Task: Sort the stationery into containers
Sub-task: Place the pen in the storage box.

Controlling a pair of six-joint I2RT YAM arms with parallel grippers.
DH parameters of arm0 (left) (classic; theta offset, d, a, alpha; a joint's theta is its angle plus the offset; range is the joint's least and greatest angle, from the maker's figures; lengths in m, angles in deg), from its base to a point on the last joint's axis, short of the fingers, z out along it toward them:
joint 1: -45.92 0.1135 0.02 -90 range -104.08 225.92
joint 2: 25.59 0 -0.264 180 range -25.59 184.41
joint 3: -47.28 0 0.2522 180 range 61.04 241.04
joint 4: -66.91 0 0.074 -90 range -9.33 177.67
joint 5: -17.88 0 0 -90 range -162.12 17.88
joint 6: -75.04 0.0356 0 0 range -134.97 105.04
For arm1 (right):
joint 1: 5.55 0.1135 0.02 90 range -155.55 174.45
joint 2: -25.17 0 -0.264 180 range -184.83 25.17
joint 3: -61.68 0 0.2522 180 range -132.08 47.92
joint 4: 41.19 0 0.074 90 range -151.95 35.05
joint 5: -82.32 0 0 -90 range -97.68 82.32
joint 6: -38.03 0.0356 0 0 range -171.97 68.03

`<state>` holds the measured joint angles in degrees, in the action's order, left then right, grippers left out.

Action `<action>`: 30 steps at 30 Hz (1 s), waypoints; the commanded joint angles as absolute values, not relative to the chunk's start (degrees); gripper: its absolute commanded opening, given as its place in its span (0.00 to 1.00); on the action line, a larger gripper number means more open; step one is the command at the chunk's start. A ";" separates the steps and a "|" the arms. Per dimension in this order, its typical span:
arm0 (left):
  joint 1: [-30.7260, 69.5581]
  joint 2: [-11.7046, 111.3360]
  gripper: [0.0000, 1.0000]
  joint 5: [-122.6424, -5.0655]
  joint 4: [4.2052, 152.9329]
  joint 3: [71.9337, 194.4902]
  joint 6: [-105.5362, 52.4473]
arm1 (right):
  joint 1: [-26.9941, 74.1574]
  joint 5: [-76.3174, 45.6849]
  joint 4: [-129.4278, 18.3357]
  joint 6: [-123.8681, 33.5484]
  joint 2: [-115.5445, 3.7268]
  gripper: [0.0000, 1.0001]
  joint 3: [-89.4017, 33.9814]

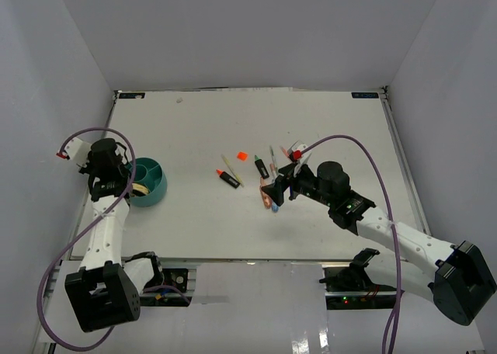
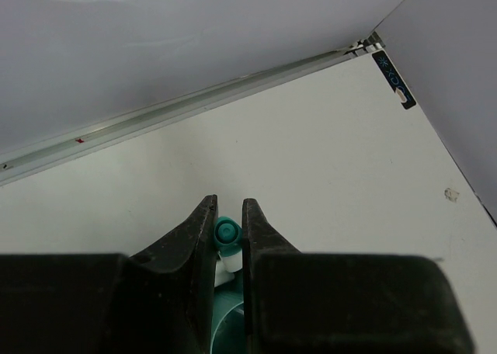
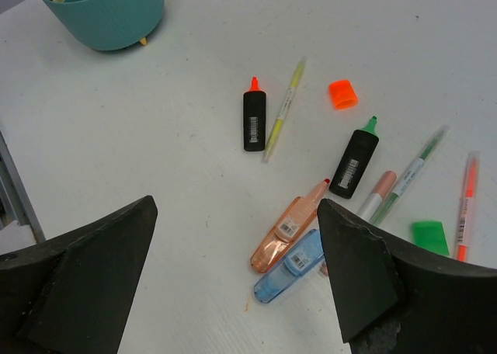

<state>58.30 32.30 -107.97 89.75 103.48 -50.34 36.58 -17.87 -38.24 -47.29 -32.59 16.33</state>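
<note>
Top: round teal plastic tub (image 1: 155, 189) sits at left w/ left gripper (image 1: 128, 185) over it; most stationery (image 1: 262, 168) lies loose at centre. Left wrist: jaws pinched shut on a teal-capped white pen (image 2: 226, 234). Right wrist: right gripper (image 3: 237, 206) gapes wide, empty, above black markers (image 3: 254, 121). Sorting looks barely begun.

No legible wording found, barcodes noted on orange-tipped black marker (image 3: 254, 121) and green-tipped black marker (image 3: 355, 161), stickers on orange highlighter (image 3: 289, 228) and blue highlighter (image 3: 291, 265) unreadable, white marks on dark blue tag (image 2: 392, 78) at counter (image 2: 326, 175) corner undeciphered.
</note>
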 commanded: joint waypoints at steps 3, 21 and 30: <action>59.01 33.12 0.20 -106.13 87.09 101.03 -52.58 | 36.82 -16.90 -35.61 -48.11 -31.96 0.90 16.99; 59.10 28.29 0.89 -102.44 99.82 104.63 -53.21 | 36.56 -8.93 -42.55 -44.60 -34.67 0.92 12.86; 59.01 29.42 0.98 -82.01 110.90 114.29 -43.72 | 35.59 1.37 -53.63 -39.50 -44.07 0.96 6.18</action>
<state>58.89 28.91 -93.35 105.67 110.25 -48.53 36.02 -3.60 -49.61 -42.08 -41.72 9.53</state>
